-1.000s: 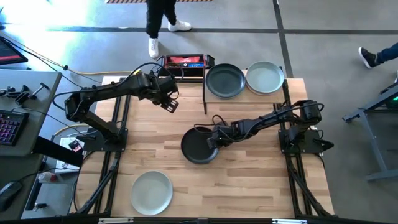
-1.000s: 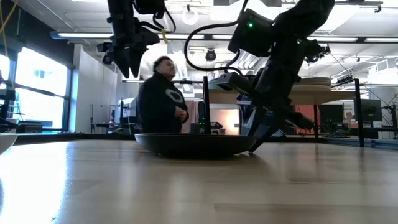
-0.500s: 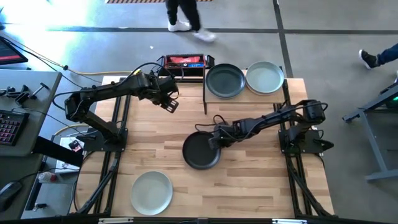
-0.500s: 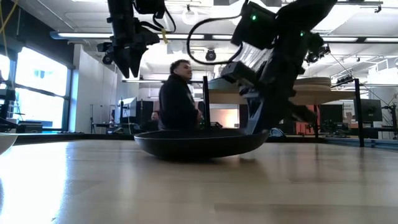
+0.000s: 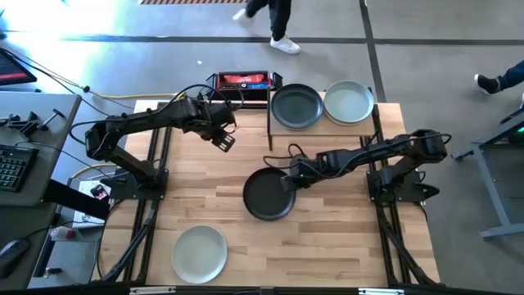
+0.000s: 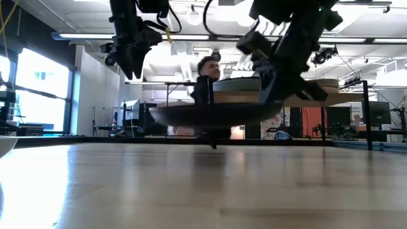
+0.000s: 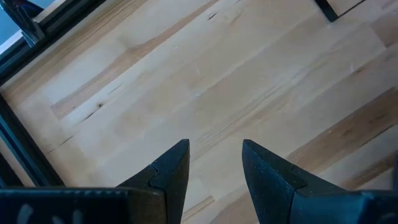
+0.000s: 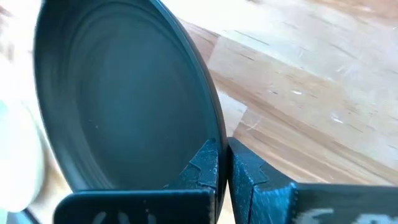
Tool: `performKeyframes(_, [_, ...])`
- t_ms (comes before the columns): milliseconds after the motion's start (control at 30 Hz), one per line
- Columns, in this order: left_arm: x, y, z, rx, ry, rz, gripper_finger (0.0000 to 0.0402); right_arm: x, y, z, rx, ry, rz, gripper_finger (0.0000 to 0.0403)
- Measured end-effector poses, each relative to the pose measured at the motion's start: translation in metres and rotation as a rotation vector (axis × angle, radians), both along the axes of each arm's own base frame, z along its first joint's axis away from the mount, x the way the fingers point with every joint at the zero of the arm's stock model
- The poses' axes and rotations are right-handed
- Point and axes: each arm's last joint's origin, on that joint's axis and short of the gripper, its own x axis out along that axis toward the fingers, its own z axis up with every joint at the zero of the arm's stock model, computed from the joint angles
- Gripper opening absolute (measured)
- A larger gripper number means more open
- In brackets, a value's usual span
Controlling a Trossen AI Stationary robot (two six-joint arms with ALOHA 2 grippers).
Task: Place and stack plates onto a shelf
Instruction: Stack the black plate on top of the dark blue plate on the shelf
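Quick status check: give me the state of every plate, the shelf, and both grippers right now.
black plate: gripped by its rim, lifted off the table
right gripper: shut on black plate
left gripper: open, empty, raised
shelf: holds grey-green plate, pale green plate side by side
pale plate: flat on table

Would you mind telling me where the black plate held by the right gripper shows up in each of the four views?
High view: black plate at table centre, below the shelf.
Low view: the plate hangs mid-picture, clear of the tabletop.
Left wrist view: not in it.
Right wrist view: the plate fills the left half.
Shared landmark: the right gripper, pinching its rim.
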Motion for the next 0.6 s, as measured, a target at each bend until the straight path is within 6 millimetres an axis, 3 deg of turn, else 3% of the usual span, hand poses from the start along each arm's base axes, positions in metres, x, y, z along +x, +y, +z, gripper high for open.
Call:
performKeyframes(333, [0.004,-0.01,0.0,0.009,0.012,-0.083,0.0136,-0.029,-0.002,0.049,-0.025,-0.125,0.013,0.0])
performKeyframes(600, [0.006,-0.014,0.0,0.044,0.049,-0.219,0.0136,-0.059,-0.022,0.091,-0.105,-0.285,-0.042,0.0])
